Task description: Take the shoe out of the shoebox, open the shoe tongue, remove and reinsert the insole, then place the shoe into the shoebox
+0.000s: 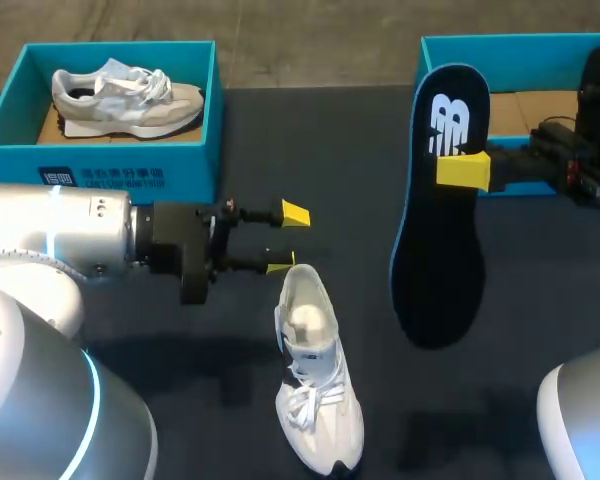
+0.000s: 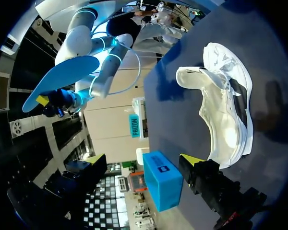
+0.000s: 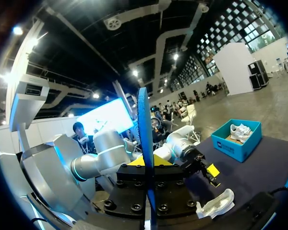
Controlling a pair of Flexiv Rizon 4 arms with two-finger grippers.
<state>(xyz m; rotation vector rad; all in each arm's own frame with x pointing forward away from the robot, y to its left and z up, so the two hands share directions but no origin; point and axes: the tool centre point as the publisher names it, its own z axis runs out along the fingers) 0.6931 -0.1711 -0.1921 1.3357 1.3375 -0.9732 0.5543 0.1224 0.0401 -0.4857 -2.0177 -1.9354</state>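
Dark-blue insole (image 1: pixel 440 230) pinched near its heel end by the right tool (image 1: pixel 464 168), held above the table (image 1: pixel 210 330). White shoe (image 1: pixel 315 385) lying on the table, heel just beside the open left tool (image 1: pixel 287 240). Best to brace that heel, then slide the insole in toe-first.

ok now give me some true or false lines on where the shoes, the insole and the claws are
1. The right claw is shut on the insole. True.
2. The loose shoe lies inside a shoebox. False: it lies on the table, outside both boxes.
3. The left shoebox holds another shoe. True.
4. The left claw is shut on the loose shoe's heel. False: it is open, next to the heel end.
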